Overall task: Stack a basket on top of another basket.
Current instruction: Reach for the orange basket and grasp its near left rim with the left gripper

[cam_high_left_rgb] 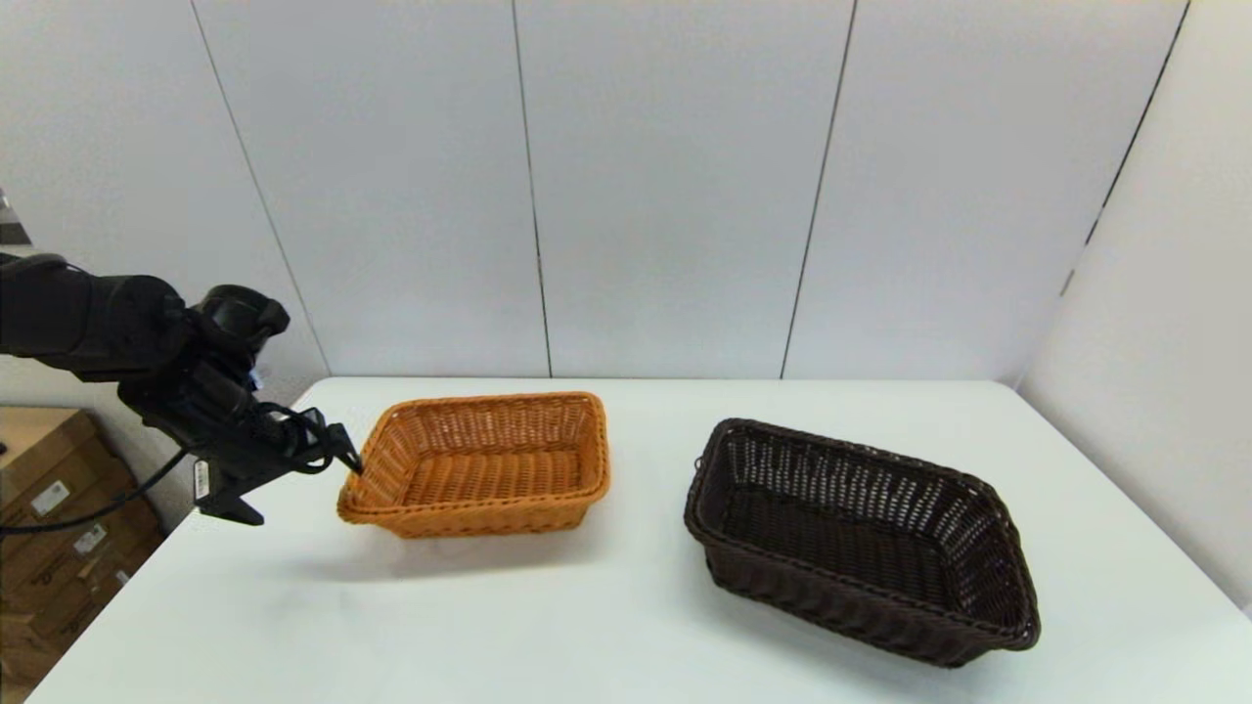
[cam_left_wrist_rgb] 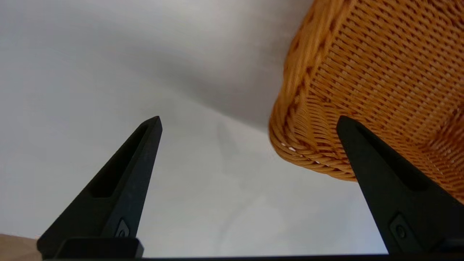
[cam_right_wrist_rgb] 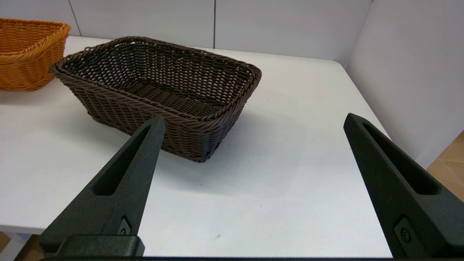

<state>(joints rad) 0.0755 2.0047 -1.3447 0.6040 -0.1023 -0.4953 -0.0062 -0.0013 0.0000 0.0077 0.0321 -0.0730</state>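
The orange-tan basket (cam_high_left_rgb: 479,518) stands at the table's left middle. The dark brown basket (cam_high_left_rgb: 841,596) lies to its right, turned at an angle, about a hand's width away. My left gripper (cam_high_left_rgb: 342,458) hangs open at the orange basket's left end, its tip by the braided rim. In the left wrist view the orange basket's (cam_left_wrist_rgb: 380,72) corner lies between the spread fingers of the left gripper (cam_left_wrist_rgb: 249,121), one finger (cam_left_wrist_rgb: 384,181) over the weave; contact cannot be told. My right gripper (cam_right_wrist_rgb: 253,119) is open and empty near the table's front right edge, the dark basket (cam_right_wrist_rgb: 119,112) ahead of it, the orange one (cam_right_wrist_rgb: 25,61) farther off.
The white table (cam_high_left_rgb: 626,636) is backed by a grey panelled wall, with a side wall close along its right edge. Cardboard boxes (cam_high_left_rgb: 49,508) stand on the floor beyond the table's left edge, under my left arm.
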